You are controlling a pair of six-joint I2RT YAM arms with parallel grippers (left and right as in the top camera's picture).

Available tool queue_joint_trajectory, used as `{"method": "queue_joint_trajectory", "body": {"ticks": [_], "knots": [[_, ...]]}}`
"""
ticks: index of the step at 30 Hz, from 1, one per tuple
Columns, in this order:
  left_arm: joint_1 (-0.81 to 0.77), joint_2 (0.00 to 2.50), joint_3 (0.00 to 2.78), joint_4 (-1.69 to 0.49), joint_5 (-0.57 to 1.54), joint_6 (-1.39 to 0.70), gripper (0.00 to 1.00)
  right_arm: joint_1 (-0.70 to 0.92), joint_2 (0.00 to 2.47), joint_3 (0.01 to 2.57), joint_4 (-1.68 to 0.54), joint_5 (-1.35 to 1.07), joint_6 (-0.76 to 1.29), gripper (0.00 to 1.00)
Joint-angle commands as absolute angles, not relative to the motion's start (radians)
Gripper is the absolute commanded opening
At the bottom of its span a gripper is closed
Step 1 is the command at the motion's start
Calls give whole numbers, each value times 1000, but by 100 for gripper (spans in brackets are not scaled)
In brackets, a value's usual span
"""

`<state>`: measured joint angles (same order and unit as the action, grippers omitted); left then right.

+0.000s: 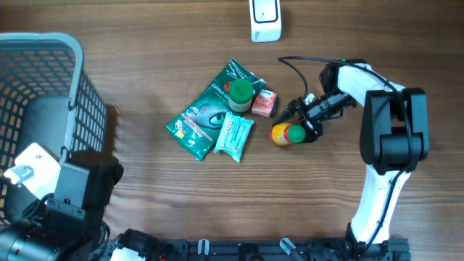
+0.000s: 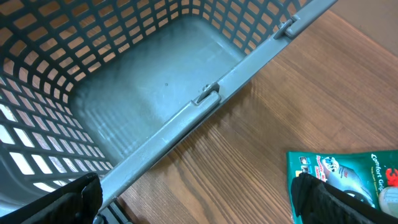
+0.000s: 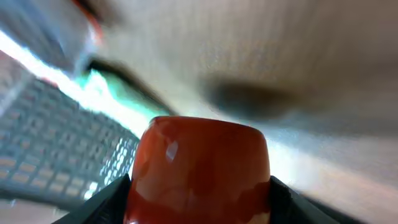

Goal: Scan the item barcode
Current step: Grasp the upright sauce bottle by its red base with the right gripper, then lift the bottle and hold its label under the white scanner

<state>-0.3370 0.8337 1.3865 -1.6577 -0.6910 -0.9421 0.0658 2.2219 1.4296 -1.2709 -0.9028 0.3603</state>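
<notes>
The item, a small yellow-orange bottle [image 1: 284,134] with red and green at one end, is held in my right gripper, right of the pile. My right gripper [image 1: 301,127] grips it from the right. In the right wrist view its red rounded body [image 3: 199,168] fills the gap, and both dark fingers [image 3: 102,205] press against its sides. No barcode shows. A white scanner [image 1: 264,20] stands at the far edge. My left gripper [image 2: 202,208] hangs open over the basket rim [image 2: 205,96], nothing between its fingers.
A grey mesh basket [image 1: 43,94] fills the left side. In the middle lie a green pouch [image 1: 206,112], a green-lidded jar [image 1: 240,93], a teal packet [image 1: 233,135] and a small red-orange packet [image 1: 264,103]. A black cable [image 1: 301,69] loops near the right arm.
</notes>
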Motion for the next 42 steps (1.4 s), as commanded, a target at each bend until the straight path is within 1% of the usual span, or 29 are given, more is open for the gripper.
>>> {"method": "queue_joint_trajectory", "body": {"ticks": [1,2,4,6,8,11,16,18,19,20,23,24,26,28,31,33,34,35,37,40,41,42], "knots": [[-329,831,1386,-1658,-707,-958,100,71,2235,1419,-1314,-1016,249,56],[-329,831,1386,-1658,-707,-958,100,71,2235,1419,-1303,-1003,247,57],[-329,831,1386,-1658,-707,-958,100,63,2235,1426,-1272,-926,331,53],[-329,831,1386,-1658,-707,-958,100,32,2233,1477,-1290,-752,448,49],[-329,831,1386,-1658,-707,-958,100,8,2206,1514,-1325,-675,474,49],[-329,831,1386,-1658,-707,-958,100,-8,2113,1519,-1349,-673,480,49],[-329,831,1386,-1658,-707,-958,100,-8,1960,1518,-1502,-674,418,48],[-329,831,1386,-1658,-707,-958,100,-8,1894,1518,-1520,-669,423,48],[-329,831,1386,-1658,-707,-958,100,-8,1868,1518,-1486,-650,463,48],[-329,831,1386,-1658,-707,-958,100,-6,1851,1518,-1417,-489,646,48],[-329,831,1386,-1658,-707,-958,100,39,1852,1492,-1301,-167,868,49],[-329,831,1386,-1658,-707,-958,100,67,1853,1470,-1246,-112,910,49],[-329,831,1386,-1658,-707,-958,100,115,1853,1430,-1132,-81,934,53],[-329,831,1386,-1658,-707,-958,100,147,1855,1387,-1057,-68,977,55],[-329,831,1386,-1658,-707,-958,100,153,1862,1378,-1039,-13,999,57],[-329,831,1386,-1658,-707,-958,100,153,1862,1365,-1036,30,994,65],[-329,831,1386,-1658,-707,-958,100,154,1862,1343,-1026,30,994,72],[-329,831,1386,-1658,-707,-958,100,154,1862,1312,-1005,29,994,77],[-329,831,1386,-1658,-707,-958,100,154,1862,1229,-937,29,984,81],[-329,831,1386,-1658,-707,-958,100,154,1866,1153,-852,28,968,80],[-329,831,1386,-1658,-707,-958,100,154,1872,1149,-848,29,969,77],[-329,831,1386,-1658,-707,-958,100,154,1882,1149,-845,29,968,70]]}}
